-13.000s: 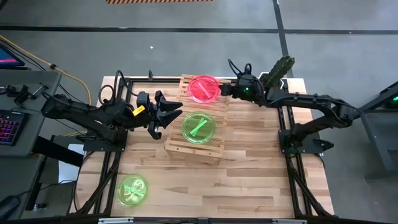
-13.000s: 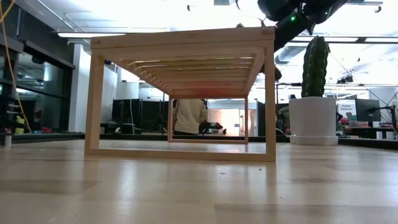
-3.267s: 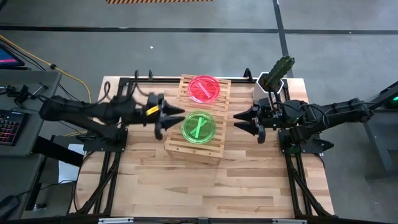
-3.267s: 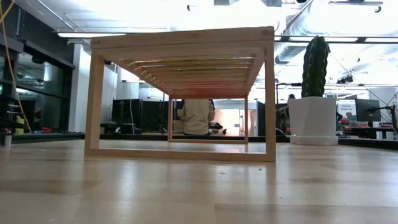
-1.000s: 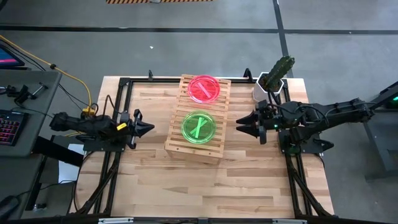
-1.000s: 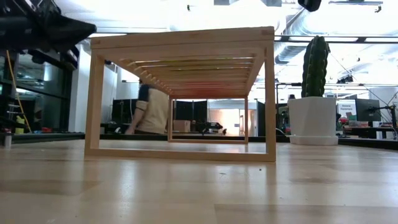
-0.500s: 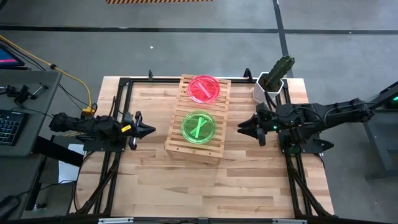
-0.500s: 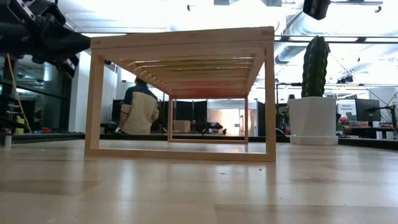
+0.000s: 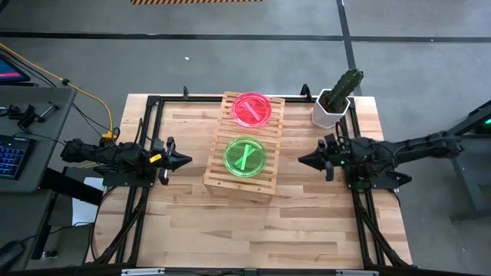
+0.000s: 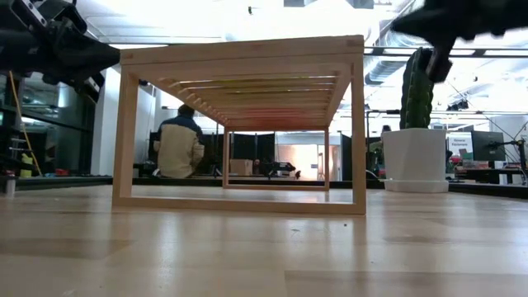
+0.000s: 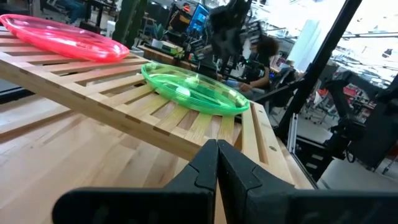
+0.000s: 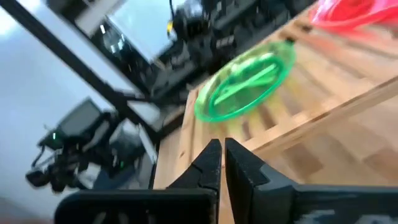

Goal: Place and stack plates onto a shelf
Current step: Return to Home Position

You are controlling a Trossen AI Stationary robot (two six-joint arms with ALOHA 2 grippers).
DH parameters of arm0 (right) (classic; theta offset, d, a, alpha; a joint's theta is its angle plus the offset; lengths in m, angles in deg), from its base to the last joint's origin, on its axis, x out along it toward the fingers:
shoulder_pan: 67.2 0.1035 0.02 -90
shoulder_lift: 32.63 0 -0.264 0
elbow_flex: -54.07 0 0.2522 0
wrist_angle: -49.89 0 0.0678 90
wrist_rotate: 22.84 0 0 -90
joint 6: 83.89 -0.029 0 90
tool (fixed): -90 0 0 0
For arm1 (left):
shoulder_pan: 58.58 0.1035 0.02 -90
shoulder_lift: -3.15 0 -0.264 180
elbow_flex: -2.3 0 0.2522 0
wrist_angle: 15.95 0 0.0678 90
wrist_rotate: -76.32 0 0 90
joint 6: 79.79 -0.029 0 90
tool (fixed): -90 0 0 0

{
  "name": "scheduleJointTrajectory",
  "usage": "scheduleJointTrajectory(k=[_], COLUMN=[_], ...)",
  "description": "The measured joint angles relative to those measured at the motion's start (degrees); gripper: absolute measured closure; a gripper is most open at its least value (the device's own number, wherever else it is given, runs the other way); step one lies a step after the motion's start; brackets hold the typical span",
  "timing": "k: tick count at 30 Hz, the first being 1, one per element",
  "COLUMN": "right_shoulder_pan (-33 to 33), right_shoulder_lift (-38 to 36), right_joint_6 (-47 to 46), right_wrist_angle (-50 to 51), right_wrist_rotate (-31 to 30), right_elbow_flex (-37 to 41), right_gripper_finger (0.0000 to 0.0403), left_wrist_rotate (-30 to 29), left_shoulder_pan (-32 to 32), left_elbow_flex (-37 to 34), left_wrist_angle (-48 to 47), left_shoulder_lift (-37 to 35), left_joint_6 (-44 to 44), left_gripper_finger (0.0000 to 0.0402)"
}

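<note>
Bright ceiling lights [image 10: 272, 21] glaring, tabletop [image 9: 307, 222] evenly lit, faint shadows

In the high view, a grey floor [image 9: 230, 61] is being crossed by dark lines in the upper part of the frame. At the far left, a desk [image 9: 34, 107] is being occupied by a lit keyboard [image 9: 9, 157], and a yellow cable [image 9: 90, 95] is being trailed beside it. In the low view, the room is being lit brightly by ceiling lights [image 10: 206, 12] along the top. A person [image 10: 180, 148] is being seen from behind, seated at centre left, and monitors [image 10: 487, 147] are being shown at the far right.
</note>
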Motion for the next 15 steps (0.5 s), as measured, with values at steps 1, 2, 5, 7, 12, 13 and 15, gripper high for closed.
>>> scheduleJointTrajectory(k=[1,2,5,7,12,13,15], right_shoulder_pan=[-0.89,-1.81,-4.28,-5.5,-6.09,-6.09,-6.05], right_shoulder_lift=[-1.27,-2.52,-5.65,-7.58,-12.41,-13.37,-15.2], right_joint_6=[0.15,0.61,2.1,3.0,6.96,7.7,10.07], right_wrist_angle=[-3.31,-6.18,-13.65,-17.76,-24.95,-25.43,-22.36], right_wrist_rotate=[0.06,0.13,0.66,1.88,4.89,5.18,5.89], right_elbow_flex=[2.72,5.16,11.63,15.29,21.65,22.61,22.55], right_gripper_finger=[0.0398,0.0397,0.0401,0.0401,0.0402,0.0402,0.0402], left_wrist_rotate=[0.0,0.0,0.0,0.0,0.0,0.0,0.0], left_shoulder_pan=[0.0,0.0,0.0,0.0,0.0,0.0,0.0], left_elbow_flex=[0.0,0.0,-0.02,-0.02,-0.02,-0.02,-0.02], left_wrist_angle=[-0.01,-0.01,-0.03,0.02,-0.01,-0.01,-0.01], left_shoulder_lift=[0.0,0.0,0.0,0.0,0.0,0.0,0.0], left_joint_6=[0.02,0.02,0.02,0.02,0.02,0.01,-0.01], left_gripper_finger=[0.0402,0.0402,0.0402,0.0402,0.0402,0.0402,0.0402])
